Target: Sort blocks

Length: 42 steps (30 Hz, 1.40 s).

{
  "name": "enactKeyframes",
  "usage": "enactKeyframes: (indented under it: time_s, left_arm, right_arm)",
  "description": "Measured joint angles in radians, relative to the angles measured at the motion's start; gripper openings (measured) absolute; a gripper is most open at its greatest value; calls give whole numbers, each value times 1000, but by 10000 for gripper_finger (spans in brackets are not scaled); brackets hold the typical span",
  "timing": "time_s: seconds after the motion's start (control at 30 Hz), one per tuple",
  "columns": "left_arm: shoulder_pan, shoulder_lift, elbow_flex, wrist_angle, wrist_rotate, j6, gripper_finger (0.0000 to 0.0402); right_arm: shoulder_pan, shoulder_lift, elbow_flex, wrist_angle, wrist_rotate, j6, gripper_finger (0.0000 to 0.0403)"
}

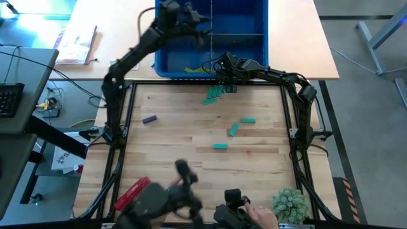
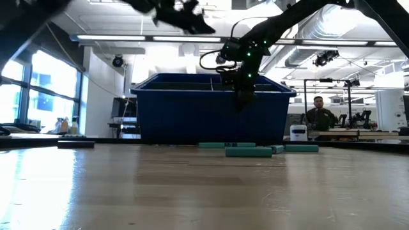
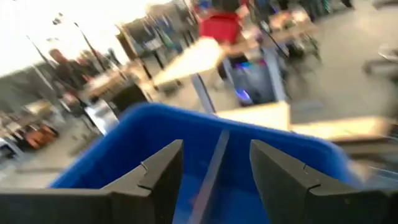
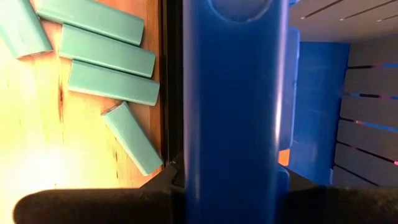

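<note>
Near desk: loose teal blocks (image 1: 220, 146) and one purple block (image 1: 149, 119) lie unsorted on the wood.
Far edge: a cluster of teal blocks (image 4: 112, 83) lies just beside the blue bin (image 1: 254, 51).
Right claw (image 1: 224, 71): clamped on the bin's near wall, steadying it.
Left claw (image 1: 191, 16): over the bin, fingers (image 3: 158, 180) apart, nothing between them.
Advice: lift clear of the divider before fetching the next block; keep colours in separate compartments.
</note>
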Motion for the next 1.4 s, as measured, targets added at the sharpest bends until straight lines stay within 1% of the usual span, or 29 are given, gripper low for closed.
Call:
enactKeyframes:
  time_s: [0.07,0.13,0.2,0.33,0.4,0.47,0.53,0.6,0.7,0.83,0.93,1.07,1.23,1.33,1.4]
  left_arm:
    - [-11,-65,0,-180,-3,29,167]
    - [-25,-122,0,-399,3,71,167]
    - [-42,-165,0,-628,34,98,167]
    - [-84,-224,0,-998,195,112,167]
    - [-122,-243,0,-1160,278,160,167]
    - [-167,-252,-1,-1281,336,220,167]
    - [-223,-268,-33,-1276,371,231,167]
    - [-274,-297,-89,-1264,356,189,167]
    - [-345,-333,-176,-1290,284,165,167]
    - [-416,-401,-361,-1273,153,50,167]
    - [-438,-464,-513,-1264,76,-21,167]
    - [-429,-545,-728,-1211,3,-101,167]
    - [-371,-666,-968,-1110,-149,-169,167]
    - [-319,-713,-1074,-1041,-239,-226,167]
    - [-278,-721,-1128,-1003,-298,-263,167]
  right_arm:
    - [0,0,0,0,0,-1,59]
    - [0,0,0,2,0,-1,59]
    - [0,0,0,4,1,-2,59]
    - [0,0,0,5,2,-1,59]
    - [0,0,0,6,2,4,59]
    - [0,0,0,7,3,10,59]
    - [1,0,0,8,10,16,59]
    - [1,1,-1,9,20,18,59]
    - [1,1,-1,11,30,20,59]
    - [1,1,-1,11,31,19,59]
    - [1,1,-1,12,31,19,59]
    - [1,1,-1,11,33,19,59]
    - [0,1,0,11,34,19,59]
    - [0,1,0,11,37,20,59]
    - [0,1,0,11,37,20,59]
